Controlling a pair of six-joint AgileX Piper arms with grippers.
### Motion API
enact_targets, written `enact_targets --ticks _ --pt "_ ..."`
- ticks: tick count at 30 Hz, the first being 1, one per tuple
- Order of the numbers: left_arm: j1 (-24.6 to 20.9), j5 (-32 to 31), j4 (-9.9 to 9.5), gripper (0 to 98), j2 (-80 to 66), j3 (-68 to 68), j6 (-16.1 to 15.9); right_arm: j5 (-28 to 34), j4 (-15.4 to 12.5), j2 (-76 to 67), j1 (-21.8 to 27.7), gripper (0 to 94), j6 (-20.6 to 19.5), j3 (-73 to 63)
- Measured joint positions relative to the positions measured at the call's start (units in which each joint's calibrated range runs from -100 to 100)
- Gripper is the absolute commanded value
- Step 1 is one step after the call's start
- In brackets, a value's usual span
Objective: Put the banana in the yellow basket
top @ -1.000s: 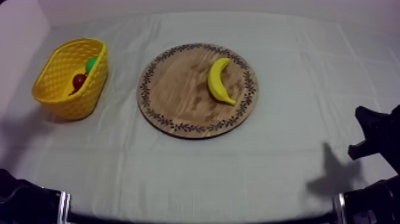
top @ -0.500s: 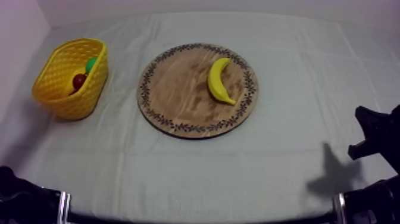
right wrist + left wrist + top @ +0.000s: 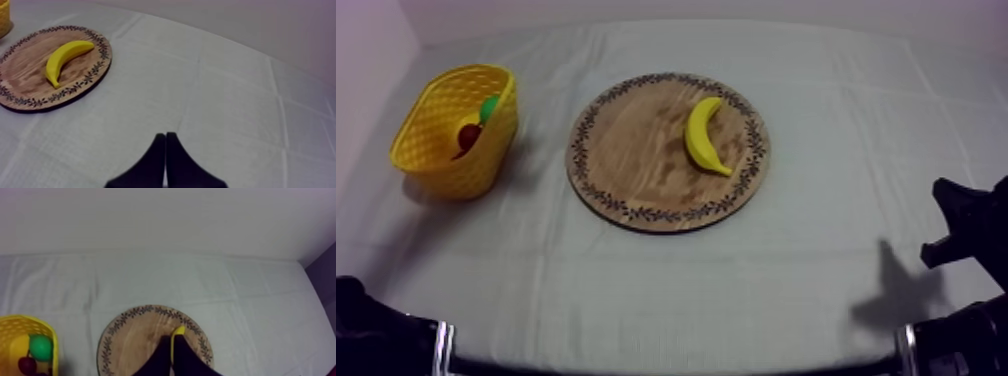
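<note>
yellow basket [image 3: 446,165] w/ small red fruit [image 3: 467,137], green fruit [image 3: 489,107] — banana [image 3: 704,137] on board [image 3: 636,150]

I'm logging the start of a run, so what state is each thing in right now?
Banana: lying flat on the board, not gripped.
Board: flat on the cloth.
Basket: standing, holding a small red fruit and a green fruit.
Left gripper: shut, holding nothing.
Right gripper: shut, holding nothing, over bare cloth.
</note>
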Motion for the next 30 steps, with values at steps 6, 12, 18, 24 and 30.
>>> enact_targets --ticks 6,12,18,24,30 --pt "3.0 1.0 -0.33 0.0 5.3 -1.4 2.4 0.0 0.0 0.0 0.0 0.3 0.0 0.0" --pt "4.4 -1.7 -0.57 1.9 9.9 -1.7 4.7 0.0 0.0 0.0 0.0 0.3 0.0 0.0" --pt "4.5 -9.1 -1.82 50.1 12.2 -0.5 5.2 0.0 0.0 0.0 0.0 0.3 0.0 0.0" --pt "4.8 -7.6 -1.83 70.1 13.5 -3.2 5.5 0.0 0.0 0.0 0.0 0.3 0.0 0.0" --pt "5.4 -4.9 -1.89 74.7 14.4 -3.7 5.5 0.0 0.0 0.0 0.0 0.3 -0.1 0.0"
